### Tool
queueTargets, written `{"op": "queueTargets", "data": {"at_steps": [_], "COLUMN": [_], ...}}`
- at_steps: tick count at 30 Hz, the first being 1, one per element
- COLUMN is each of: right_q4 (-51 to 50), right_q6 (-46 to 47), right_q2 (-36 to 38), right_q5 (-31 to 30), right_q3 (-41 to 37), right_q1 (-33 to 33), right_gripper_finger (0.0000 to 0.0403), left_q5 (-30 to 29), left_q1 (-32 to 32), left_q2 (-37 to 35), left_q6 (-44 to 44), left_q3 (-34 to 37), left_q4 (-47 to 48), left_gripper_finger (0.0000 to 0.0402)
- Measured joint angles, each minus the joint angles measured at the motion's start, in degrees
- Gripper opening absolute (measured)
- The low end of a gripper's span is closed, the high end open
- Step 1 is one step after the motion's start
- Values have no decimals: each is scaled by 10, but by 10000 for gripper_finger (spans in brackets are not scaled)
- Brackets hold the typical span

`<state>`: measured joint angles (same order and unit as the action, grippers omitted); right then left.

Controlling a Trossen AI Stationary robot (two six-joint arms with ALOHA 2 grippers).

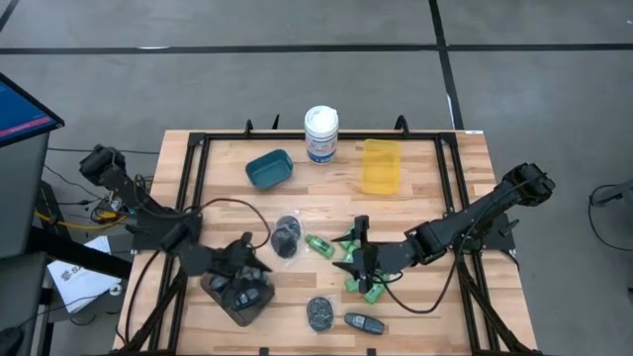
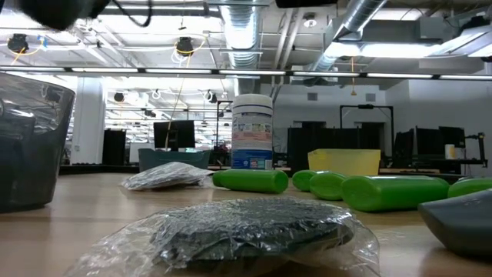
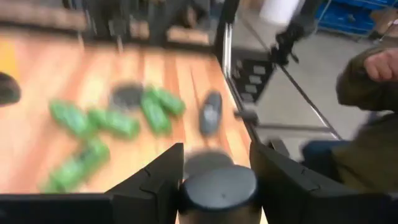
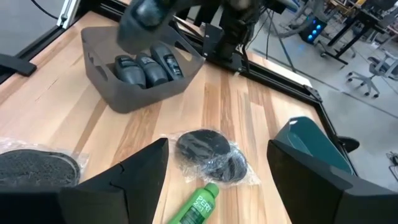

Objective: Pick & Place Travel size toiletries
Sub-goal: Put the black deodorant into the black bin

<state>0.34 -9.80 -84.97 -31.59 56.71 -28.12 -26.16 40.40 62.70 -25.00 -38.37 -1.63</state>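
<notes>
Wood planking formed the table (image 1: 425, 208), ringed by a black frame. Along its far edge stood a tall white canister (image 1: 320, 133) with a blue label, flanked by a teal container (image 1: 268, 169) and a yellow container (image 1: 381, 166).

At the near left sat a dark grey bin (image 4: 134, 93); the right wrist view showed several dark oblong mini bottles (image 4: 144, 67) already lying in it. The left gripper (image 1: 244, 275) hung directly over that bin, and in its own wrist view its fingers (image 3: 152, 183) pinched a dark grey-black mini bottle (image 3: 217, 190) between them.

The right gripper (image 1: 358, 255) sat near the table's middle, well above a cluster of bright green mini bottles (image 1: 358, 282), its fingers (image 4: 127, 177) spread wide with nothing between them. One green bottle (image 4: 198, 205) lay just ahead of those fingers, beside a round dark piece in clear wrap (image 4: 211, 155).

That green bottle (image 1: 317, 244) lay apart from the cluster, toward the wrapped piece. A second wrapped round piece (image 1: 319, 313) rested near the front edge, close to the low camera, and a lone dark oblong bottle (image 1: 364, 322) lay just beside it.

In the left wrist view a person's hand (image 3: 380, 62) and olive sleeve (image 3: 360, 87) showed beyond the table's side.
</notes>
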Motion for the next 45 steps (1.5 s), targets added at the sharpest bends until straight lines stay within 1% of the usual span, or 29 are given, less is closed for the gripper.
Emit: {"op": "queueTargets", "data": {"at_steps": [2, 4, 7, 11, 19, 21, 23, 26, 29, 32, 35, 37, 41, 45], "right_q4": [0, 0, 0, 1, -2, -22, -62, -150, -232, -248, -236, -250, -254, -283], "right_q6": [0, 0, 4, 4, 15, 41, 95, 197, 264, 311, 347, 376, 413, 436], "right_q2": [0, 0, 0, -2, -2, -2, -2, -10, -28, -56, -88, -104, -133, -163], "right_q5": [0, 0, 0, 1, 2, 2, 3, 8, 39, 79, 104, 107, 107, 107], "right_q3": [0, 0, 0, 0, 0, 0, 0, 1, 0, 0, 1, 5, 42, 94], "right_q1": [1, 3, 8, 10, 8, 10, 17, 24, 12, -20, -57, -81, -121, -147], "right_gripper_finger": [266, 266, 266, 266, 266, 266, 266, 266, 266, 266, 266, 266, 266, 267], "left_q5": [1, 1, 1, 1, -2, -5, -15, -23, -23, -30, -38, -40, -40, -40], "left_q1": [16, 30, 43, 52, 52, 52, 52, 52, 52, 52, 49, 45, 45, 45], "left_q2": [0, 0, 0, 0, 0, 0, 0, 0, 0, 0, 0, 0, 0, 0], "left_q6": [-59, -101, -127, -142, -145, -145, -140, -115, -81, -41, -21, -17, -8, -8], "left_q3": [0, 0, 0, 0, 0, 0, 0, 0, 0, 0, 0, 0, 0, 0], "left_q4": [31, 40, 41, 58, 99, 98, 98, 92, 69, 46, 27, 24, 22, 16], "left_gripper_finger": [163, 157, 145, 123, 50, 42, 43, 61, 93, 134, 182, 215, 273, 311]}}
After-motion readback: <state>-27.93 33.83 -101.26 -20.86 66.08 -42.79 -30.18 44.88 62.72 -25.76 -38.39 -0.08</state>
